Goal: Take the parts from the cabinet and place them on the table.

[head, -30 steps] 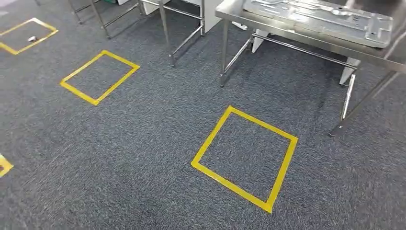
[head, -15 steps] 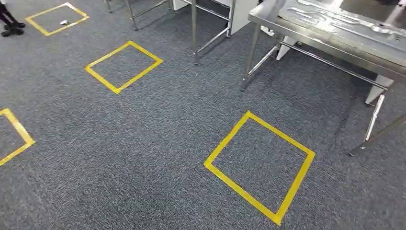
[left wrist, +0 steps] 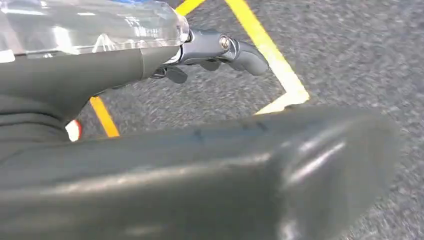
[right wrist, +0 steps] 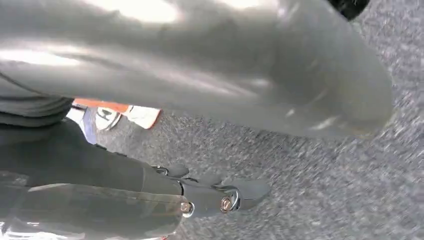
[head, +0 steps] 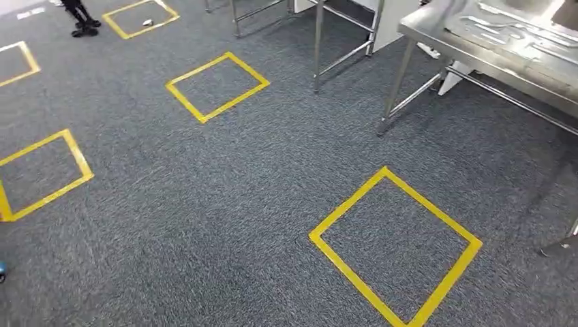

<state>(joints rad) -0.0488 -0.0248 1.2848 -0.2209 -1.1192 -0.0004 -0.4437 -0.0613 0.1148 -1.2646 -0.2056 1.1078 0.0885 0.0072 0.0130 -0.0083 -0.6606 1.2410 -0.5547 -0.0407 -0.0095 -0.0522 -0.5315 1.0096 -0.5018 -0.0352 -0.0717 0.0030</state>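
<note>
From the wrists we see each hand, left hand (left wrist: 215, 52) and right hand (right wrist: 220, 195), fingers apart and empty; the head view shows the steel surface (head: 436, 34) over grey carpet (head: 204, 204) with yellow squares (head: 395, 245).

Even, bright overhead light falls on the grey carpet (head: 204, 204), with soft shadows under the steel table (head: 477, 61), whose top shows pale glare. The head view smears slightly toward its edges. Both wrist views are motion-blurred; the close left hand (left wrist: 200, 170) and right hand (right wrist: 200, 65) are out of focus, streaked with highlights.

The surface (head: 436, 30) stands far right with what seem to be parts (head: 518, 34) on it, floor squares (head: 395, 245) spread leftward.
</note>
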